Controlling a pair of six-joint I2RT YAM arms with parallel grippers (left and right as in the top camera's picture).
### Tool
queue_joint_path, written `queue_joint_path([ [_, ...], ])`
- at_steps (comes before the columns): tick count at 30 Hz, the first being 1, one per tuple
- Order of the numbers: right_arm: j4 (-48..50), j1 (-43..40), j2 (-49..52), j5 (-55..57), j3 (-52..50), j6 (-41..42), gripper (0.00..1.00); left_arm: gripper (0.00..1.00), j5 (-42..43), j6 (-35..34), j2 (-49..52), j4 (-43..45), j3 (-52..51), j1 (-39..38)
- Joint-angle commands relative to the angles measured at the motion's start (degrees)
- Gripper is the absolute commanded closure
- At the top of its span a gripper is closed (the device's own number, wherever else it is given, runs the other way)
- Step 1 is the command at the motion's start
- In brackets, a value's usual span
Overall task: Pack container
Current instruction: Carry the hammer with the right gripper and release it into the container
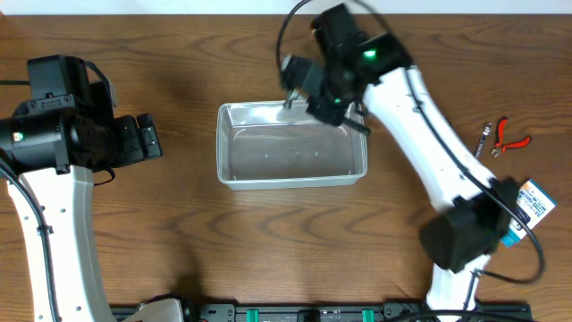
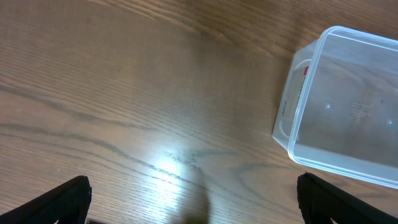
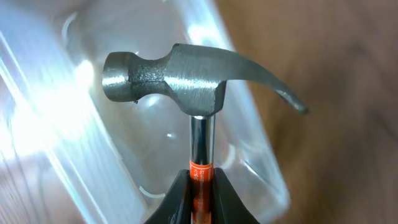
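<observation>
left gripper (image 1: 150,139): left of frame in the overhead view, over bare bench (image 1: 179,241). The wrist view shows its fingers spread wide with nothing between them.
container (image 1: 221,148): clear plastic bin, centre of the overhead frame, flat on the bench, well apart from the left gripper. Nothing visible inside.
right gripper (image 3: 199,190): over the container's upper-right corner, clamped on the shaft of a claw hammer (image 3: 180,78).
hammer: steel head upward in the wrist view, claw pointing frame-right, orange band on the shaft just above the fingers. Head sits over the container's rim; can't tell whether they touch.
pliers (image 1: 512,136): red handles, far right on the bench, with a small metal tool (image 1: 483,139) just left of them.
</observation>
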Motion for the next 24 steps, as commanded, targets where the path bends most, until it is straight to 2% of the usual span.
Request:
queue_joint_path([
  [1,-0.11,1.07,5.14,-2.56,-1.44,-6.10,0.99,0.02,-0.68,0.37,0.13,-0.22,-0.07,0.02],
  [8,-0.46,2.82,12.92,-2.99,-1.44,-7.61,0.99,0.02,-0.72,0.39,0.13,-0.20,-0.07,0.02],
  [15,0.50,3.52,14.78,-3.56,-1.46,-7.54,0.98,0.02,-0.72,0.39,0.13,-0.20,-0.07,0.02],
  [16,0.63,3.52,14.78,-3.56,-1.46,-7.34,0.94,0.02,-0.72,0.39,0.13,-0.20,-0.07,0.02],
  [18,0.52,3.52,14.75,-3.58,-1.46,-7.15,0.57,0.02,-0.72,0.39,0.13,-0.22,-0.07,0.02],
  [19,0.55,3.52,14.71,-3.56,-1.44,-5.97,0.33,0.02,-0.72,0.39,0.13,-0.20,-0.07,0.02],
  [20,0.55,3.52,14.71,-3.56,-1.40,-4.92,0.21,0.02,-0.70,0.39,0.13,-0.22,-0.07,0.02],
  [21,0.39,3.52,14.64,-3.56,-1.25,-3.87,0.16,0.02,-0.72,0.39,0.13,-0.22,-0.07,0.02],
  [24,-1.22,3.52,13.31,-3.54,0.68,-2.03,0.15,0.02,-0.72,0.42,0.13,-0.20,-0.07,0.02],
])
